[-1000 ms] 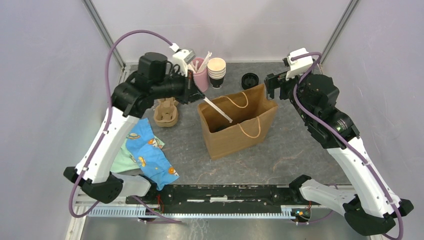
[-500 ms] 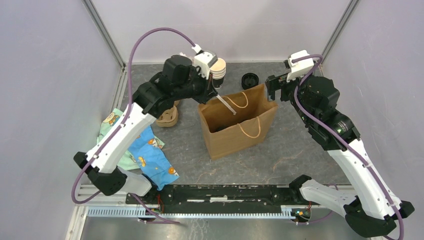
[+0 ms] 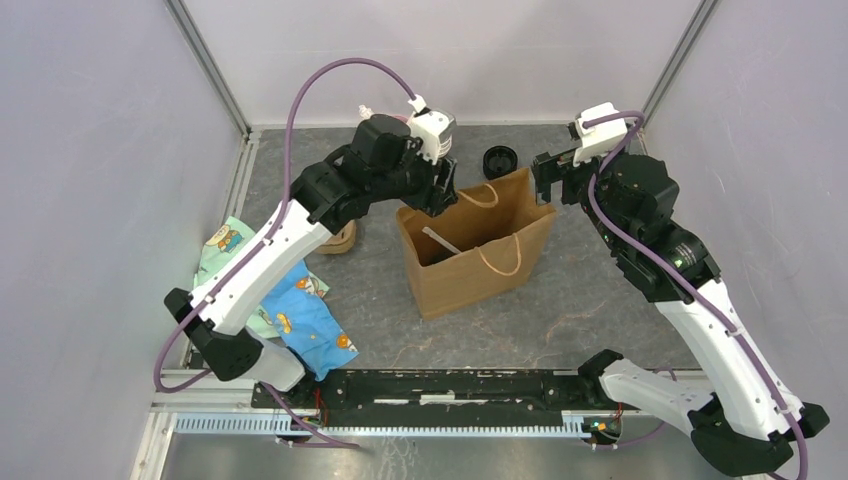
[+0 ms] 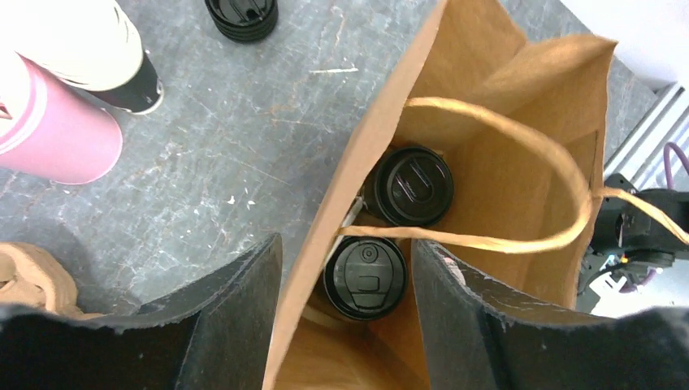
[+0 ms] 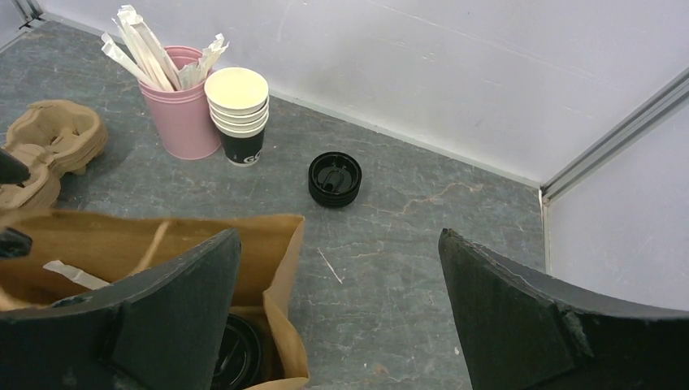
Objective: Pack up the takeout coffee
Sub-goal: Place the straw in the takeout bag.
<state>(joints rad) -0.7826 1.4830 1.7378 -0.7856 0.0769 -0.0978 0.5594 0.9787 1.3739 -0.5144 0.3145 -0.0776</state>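
Two takeout coffees sit in the bag; my left pincer has just opened, dropping the straw in; right pincer gapes empty.

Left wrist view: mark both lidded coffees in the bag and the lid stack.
lower coffee (image 4: 366,278): left wrist view, lid centre.
upper coffee (image 4: 413,185): left wrist view, lid centre.
lid stack (image 4: 240,11): left wrist view, top lid.

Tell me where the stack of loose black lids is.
Top view: the stack of black lids sits at the far side, just behind the brown bag, right of the cup stack.
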